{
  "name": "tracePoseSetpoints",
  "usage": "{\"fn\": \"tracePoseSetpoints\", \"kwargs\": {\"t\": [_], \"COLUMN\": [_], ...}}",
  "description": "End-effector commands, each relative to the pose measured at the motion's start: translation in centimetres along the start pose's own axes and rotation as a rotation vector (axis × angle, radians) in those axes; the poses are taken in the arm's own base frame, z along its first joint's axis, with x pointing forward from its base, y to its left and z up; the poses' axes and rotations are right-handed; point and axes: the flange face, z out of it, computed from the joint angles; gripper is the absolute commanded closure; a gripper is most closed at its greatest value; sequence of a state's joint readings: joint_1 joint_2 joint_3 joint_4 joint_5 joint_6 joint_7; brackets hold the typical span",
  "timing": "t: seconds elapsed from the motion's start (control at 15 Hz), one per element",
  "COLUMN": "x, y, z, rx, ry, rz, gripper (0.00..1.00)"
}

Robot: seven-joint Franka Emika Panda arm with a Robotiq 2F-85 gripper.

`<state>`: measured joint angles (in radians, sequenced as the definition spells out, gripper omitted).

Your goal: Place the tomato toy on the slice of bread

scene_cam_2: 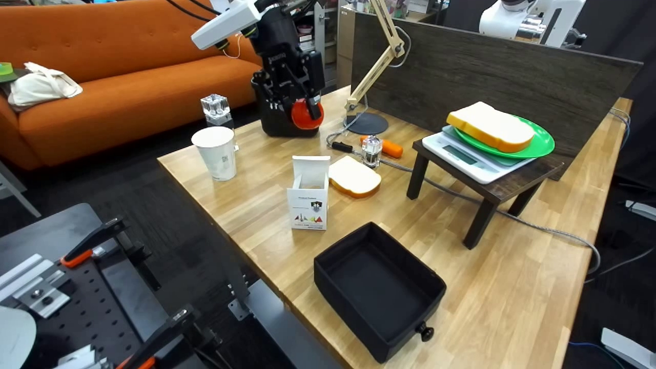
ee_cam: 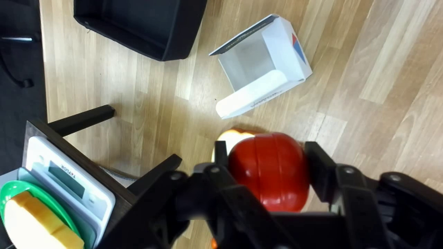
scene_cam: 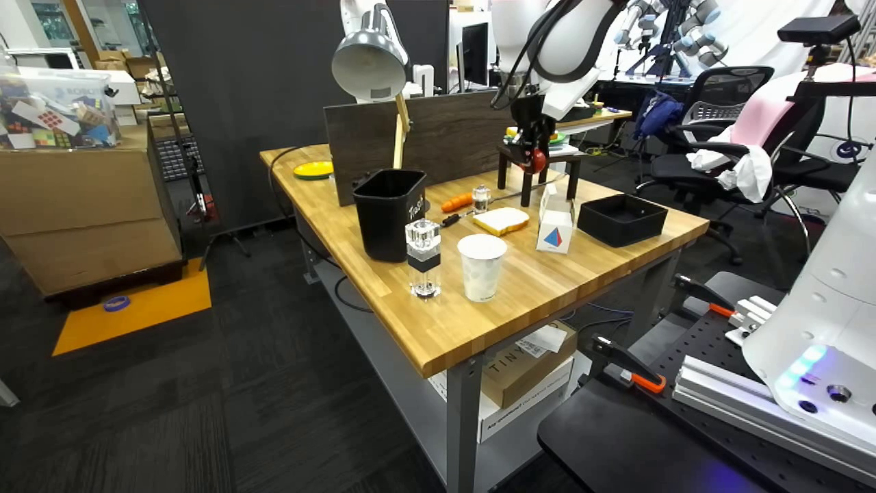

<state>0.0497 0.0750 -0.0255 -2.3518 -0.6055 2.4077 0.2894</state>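
Note:
The tomato toy (ee_cam: pixel 271 180), red and round, sits between the fingers of my gripper (ee_cam: pixel 266 152), which is shut on it. It hangs well above the table in both exterior views (scene_cam: pixel 538 161) (scene_cam_2: pixel 306 115). A slice of bread, pale with an orange-brown edge, lies flat on the table in both exterior views (scene_cam: pixel 501 220) (scene_cam_2: pixel 354 176). In the wrist view this slice of bread (ee_cam: pixel 232 137) is below the tomato and mostly hidden by it and the fingers. A second bread slice (scene_cam_2: pixel 493 126) rests on a green plate (scene_cam_2: pixel 544 142) on a scale.
A white open box (scene_cam_2: pixel 308 205) stands close to the table slice. A small clear shaker (scene_cam_2: pixel 371 151) and an orange carrot toy (scene_cam_2: pixel 390 149) lie behind it. A black tray (scene_cam_2: pixel 379 287), a white cup (scene_cam: pixel 482 267), a black bin (scene_cam: pixel 390 216) and a small dark stand (scene_cam_2: pixel 492 195) are around.

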Motion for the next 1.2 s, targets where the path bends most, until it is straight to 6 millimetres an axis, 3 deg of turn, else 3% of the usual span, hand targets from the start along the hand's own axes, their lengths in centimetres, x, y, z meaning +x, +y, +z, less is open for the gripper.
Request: {"fn": "tracePoseSetpoints", "kwargs": {"t": [0.0, 0.2, 0.27, 0.73, 1.13], "x": [0.0, 0.0, 0.1, 4.6, 8.6], "y": [0.0, 0.0, 0.1, 2.2, 2.5], "z": [-0.1, -0.1, 0.2, 2.2, 7.6], "rx": [0.000, 0.000, 0.005, 0.020, 0.133], "ry": [-0.001, 0.000, -0.003, 0.010, -0.058], "rz": [0.000, 0.000, 0.007, 0.045, 0.115], "gripper": [0.44, 0.44, 0.69, 0.69, 0.69]}}
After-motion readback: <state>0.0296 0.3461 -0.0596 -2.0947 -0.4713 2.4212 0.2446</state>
